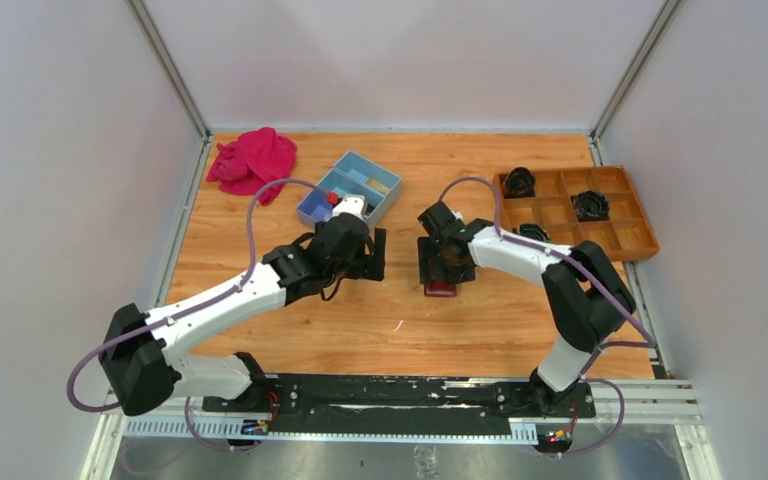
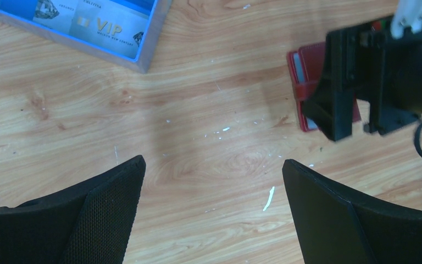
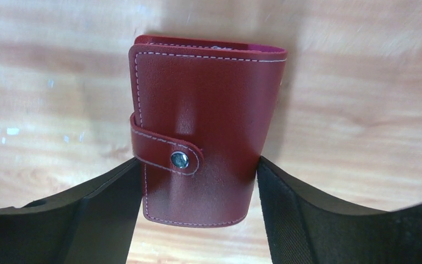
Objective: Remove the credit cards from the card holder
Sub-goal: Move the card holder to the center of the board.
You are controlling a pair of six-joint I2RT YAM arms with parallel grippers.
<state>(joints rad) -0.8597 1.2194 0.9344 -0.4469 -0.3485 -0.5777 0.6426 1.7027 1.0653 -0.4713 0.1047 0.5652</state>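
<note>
The dark red card holder point(image 3: 203, 126) lies closed on the wooden table, its tab strap point(image 3: 167, 148) snapped shut. No cards show at the holder; its inside is hidden. My right gripper point(image 3: 198, 176) points down over it, with a finger pressed against each long side. The top view shows only the holder's near end point(image 1: 440, 289) below the right gripper point(image 1: 447, 262). The left wrist view shows the holder point(image 2: 307, 71) partly under that gripper. My left gripper point(image 2: 214, 170) is open and empty over bare wood, left of the holder, also seen from above point(image 1: 375, 255).
A blue compartment box point(image 1: 350, 188) stands behind the left gripper, with a greyish "VIP" card point(image 2: 99, 25) inside. A bright pink cloth point(image 1: 253, 160) lies at the back left. An orange divided tray point(image 1: 615, 235) with black round parts is at the right.
</note>
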